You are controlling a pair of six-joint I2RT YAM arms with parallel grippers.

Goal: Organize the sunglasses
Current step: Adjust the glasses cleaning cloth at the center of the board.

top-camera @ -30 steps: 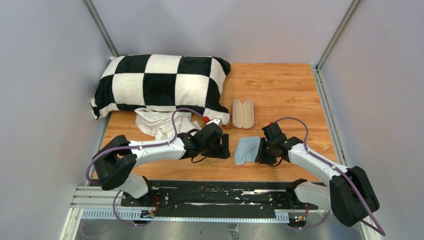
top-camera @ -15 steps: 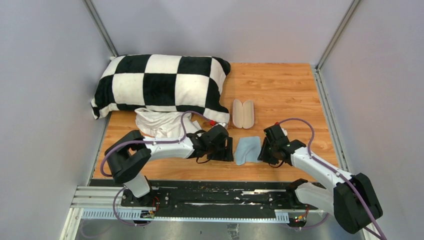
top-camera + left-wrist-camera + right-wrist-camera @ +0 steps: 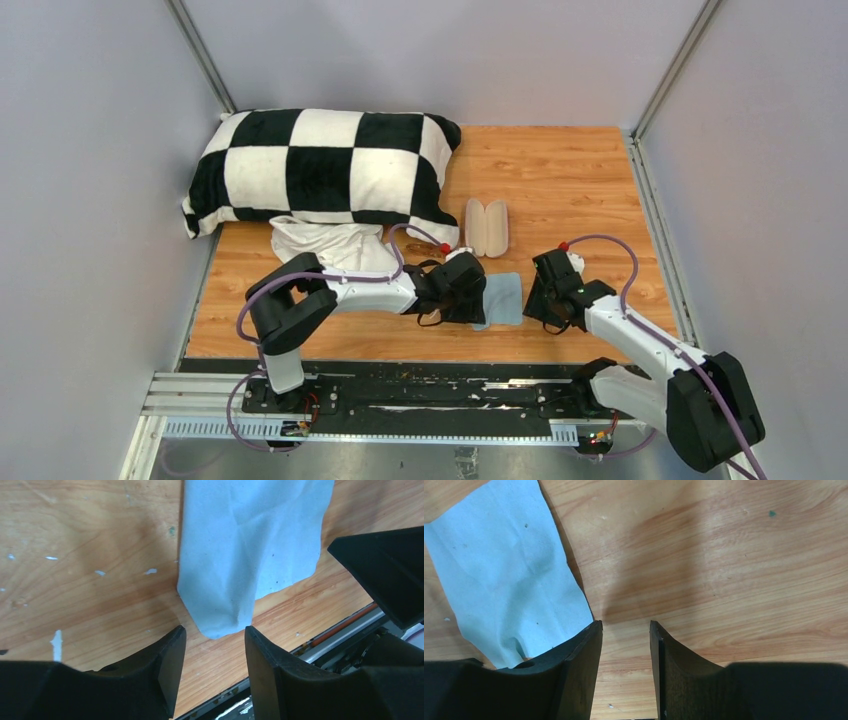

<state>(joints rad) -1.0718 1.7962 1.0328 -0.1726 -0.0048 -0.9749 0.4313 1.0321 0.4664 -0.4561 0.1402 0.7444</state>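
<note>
While both arms work low over the light wooden table [image 3: 560, 180], the count runs: one small pale-blue square cloth [image 3: 503, 297], one oblong clamshell case [image 3: 487, 227] lying open with its two cream halves up, one black-and-white checked pillow [image 3: 320, 170], one crumpled white fabric [image 3: 325, 245], two arms and two pincers. The sunglasses lie on the wood beside the white fabric. The case lies at twelve o'clock of the cloth, apart from it. The pillow is at ten o'clock of the case, and the white fabric touches the pillow's six o'clock edge.

The left gripper [image 3: 214, 630] sits at the cloth's nine o'clock edge, its fingers narrowly apart and holding nothing, with a corner of the cloth lying just ahead of the gap. The right gripper [image 3: 624, 625] stands at three o'clock of the cloth, fingers likewise apart with bare wood between them. Whether its one finger touches the cloth's margin cannot be told.

A second ago the left arm [image 3: 345, 290] ended just short of the cloth; it has since stretched toward three o'clock to reach it. The cloth has stayed about where it was and lies flatter and squarer, and the right gripper, then against its edge, has drawn off.
</note>
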